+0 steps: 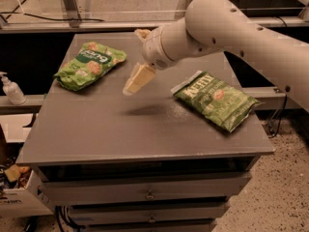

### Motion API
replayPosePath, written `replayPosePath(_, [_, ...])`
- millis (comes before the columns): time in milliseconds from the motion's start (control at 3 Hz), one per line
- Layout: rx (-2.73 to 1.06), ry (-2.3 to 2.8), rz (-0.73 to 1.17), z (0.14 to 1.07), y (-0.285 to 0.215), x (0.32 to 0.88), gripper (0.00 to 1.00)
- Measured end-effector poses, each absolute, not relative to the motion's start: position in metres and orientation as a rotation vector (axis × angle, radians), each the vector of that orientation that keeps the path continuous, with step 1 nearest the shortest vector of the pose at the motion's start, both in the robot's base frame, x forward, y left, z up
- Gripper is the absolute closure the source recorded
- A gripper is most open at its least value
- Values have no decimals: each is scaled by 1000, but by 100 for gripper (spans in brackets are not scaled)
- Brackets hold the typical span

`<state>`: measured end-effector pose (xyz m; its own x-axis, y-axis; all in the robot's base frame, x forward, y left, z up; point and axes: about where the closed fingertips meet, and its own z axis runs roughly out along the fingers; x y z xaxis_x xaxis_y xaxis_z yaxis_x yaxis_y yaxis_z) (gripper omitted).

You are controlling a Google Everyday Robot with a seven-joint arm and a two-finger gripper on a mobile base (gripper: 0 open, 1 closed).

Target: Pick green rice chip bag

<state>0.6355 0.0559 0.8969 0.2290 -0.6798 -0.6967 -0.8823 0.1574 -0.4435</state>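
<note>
The pick is hardly begun. My gripper (133, 85) hangs in the air over the middle of the bench (145, 139), angled down and to the left, with its shadow on the bare top beneath it. It touches nothing. It is spread open, though from this angle it shows mostly as one pale, cream-coloured wedge.

The rice chip bag (89, 64) lies untouched near the bench's far left corner, well apart from my gripper. What is left, as I judge it, is nearly everything: travel over to the bag, come down on it, close, and lift.

The bag is bright light green, puffy and crinkled, with a dark green label, white lettering and pictures of round tan cakes. Its film looks glossy and soft, so I expect it to give and rustle under pressure and perhaps slip; a raised fold or the pillowed middle seems the better hold.

On the other side of my arm lies the Kettle bag (216, 98), darker olive, flatter, with a white edge. That one is not mine to take. The bench top is matte grey and smooth, with drawers (145, 192) below.
</note>
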Motion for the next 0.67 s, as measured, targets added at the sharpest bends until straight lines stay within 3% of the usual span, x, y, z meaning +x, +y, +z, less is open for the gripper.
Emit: replayPosePath(667, [-1637,1426,265,892,89,640,0])
